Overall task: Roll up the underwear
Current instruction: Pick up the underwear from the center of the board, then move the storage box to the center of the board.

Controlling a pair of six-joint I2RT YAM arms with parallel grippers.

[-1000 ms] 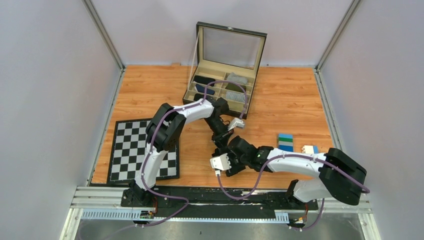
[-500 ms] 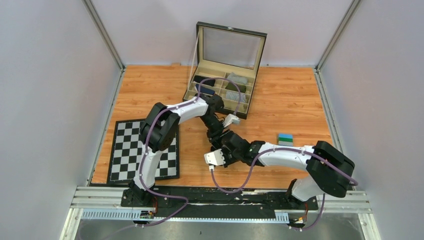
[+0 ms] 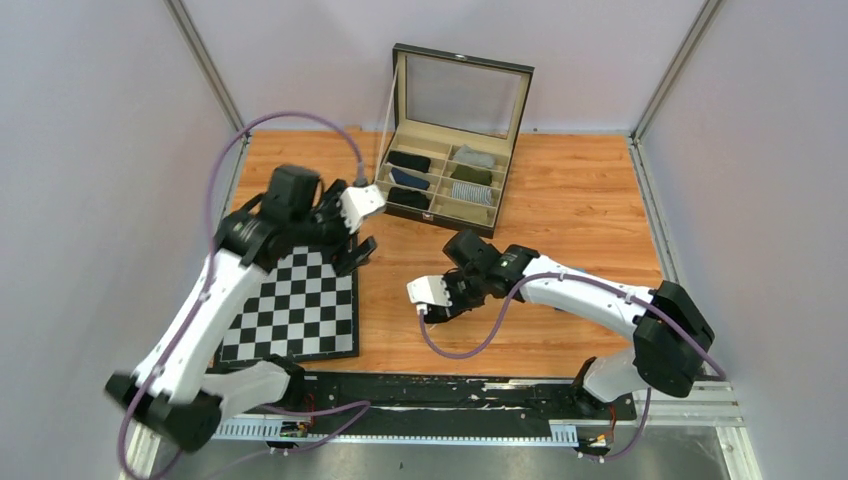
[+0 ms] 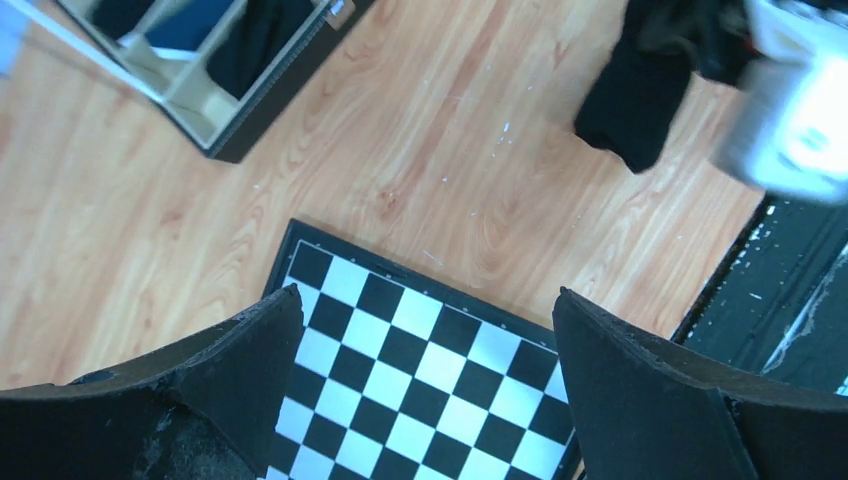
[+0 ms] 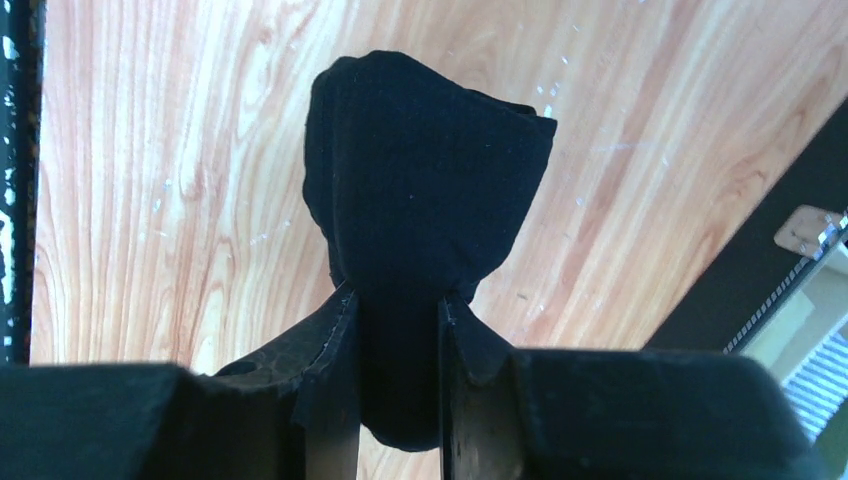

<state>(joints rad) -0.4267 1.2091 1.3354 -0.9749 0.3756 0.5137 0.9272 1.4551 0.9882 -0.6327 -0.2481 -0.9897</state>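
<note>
The underwear [image 5: 420, 200] is a compact black bundle pinched between the fingers of my right gripper [image 5: 395, 300], which is shut on it just above the wooden table. In the left wrist view the underwear [image 4: 635, 100] hangs as a dark lump under the blurred right wrist. From above, my right gripper [image 3: 452, 302] sits mid-table and mostly hides the bundle. My left gripper [image 4: 428, 292] is open with nothing between its fingers, over the chessboard's [image 4: 430, 350] far right corner. In the top view the left gripper [image 3: 355, 252] is well left of the right one.
An open compartment box [image 3: 432, 215] with rolled garments stands at the back centre, its lid raised. The chessboard [image 3: 290, 310] lies at the front left. Grey walls enclose the table on three sides, and a black rail runs along the near edge.
My left arm has let go, opened wide and swung left from the table's middle to above the chessboard. The right gripper has closed on the underwear and shifted slightly back.
</note>
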